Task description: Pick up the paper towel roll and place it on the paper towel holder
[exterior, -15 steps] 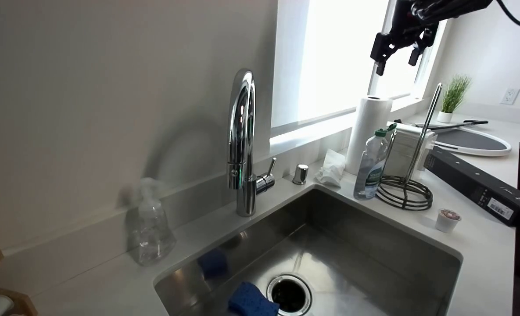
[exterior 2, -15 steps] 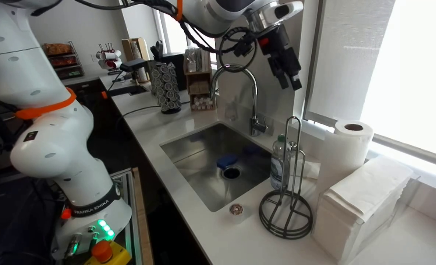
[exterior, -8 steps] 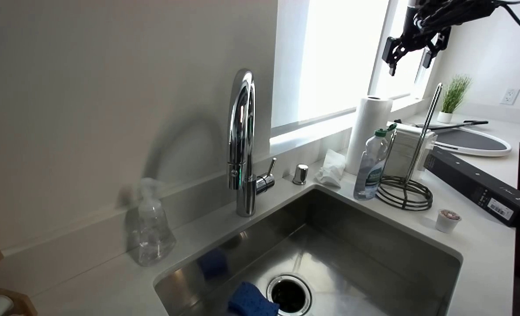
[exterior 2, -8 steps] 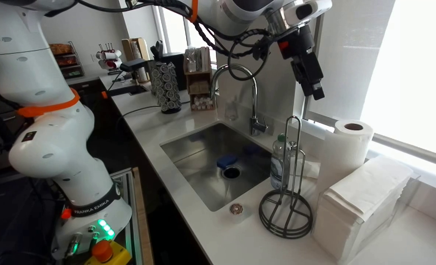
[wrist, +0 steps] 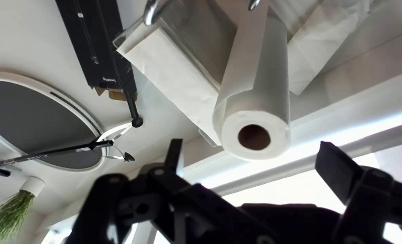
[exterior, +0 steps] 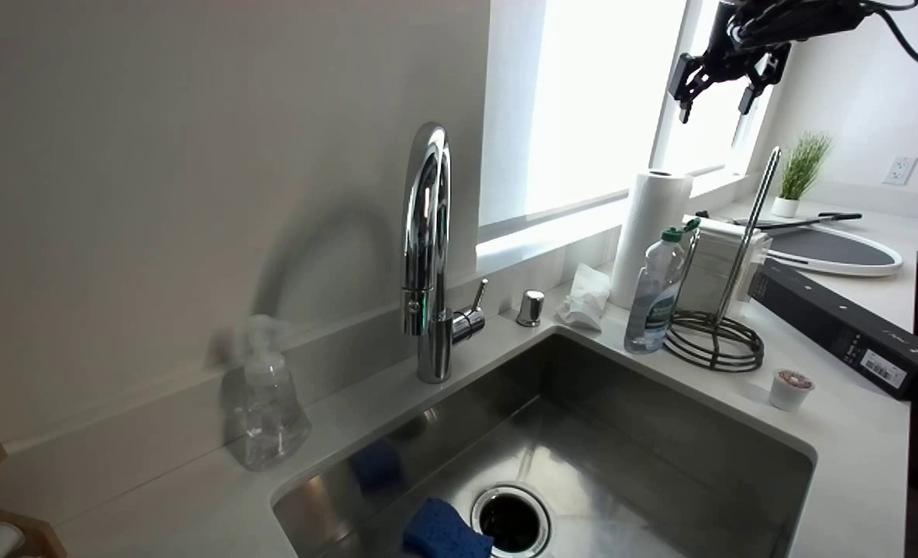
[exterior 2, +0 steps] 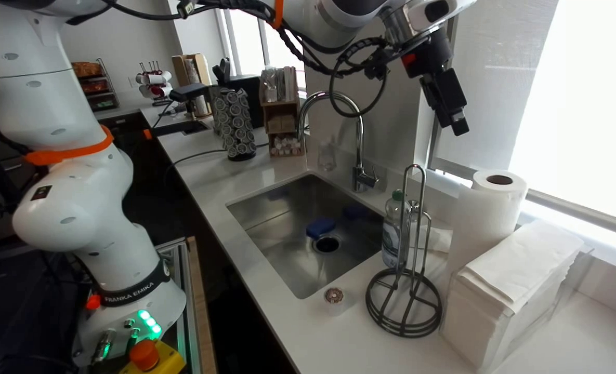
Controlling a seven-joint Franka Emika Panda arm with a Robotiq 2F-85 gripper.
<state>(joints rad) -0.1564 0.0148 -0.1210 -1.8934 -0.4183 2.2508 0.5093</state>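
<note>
The white paper towel roll (exterior: 651,232) stands upright on the counter by the window, also in an exterior view (exterior 2: 487,215). Its open brown core faces my gripper (wrist: 251,144) in the wrist view, where the roll (wrist: 272,81) lies beyond and between the fingertips, apart from both. The paper towel holder, with its rod and dark wire ring base (exterior: 713,363), stands bare beside the roll, also in an exterior view (exterior 2: 403,328). Only the holder's metal tips (wrist: 150,13) show at the top of the wrist view. My gripper (exterior: 715,113) (exterior 2: 454,124) is open and empty, high above the roll.
A clear soap bottle (exterior: 652,306) stands close against the holder. A napkin stack (exterior 2: 521,265) is beside the roll, with crumpled paper (exterior: 585,298) on its other side. A small cup (exterior: 790,390), long black box (exterior: 838,318), sink (exterior: 675,391) and faucet (exterior: 428,232) are nearby.
My gripper has moved across toward the window and the roll, then risen slightly in the last half second. It stays open. The roll and the holder have not moved.
</note>
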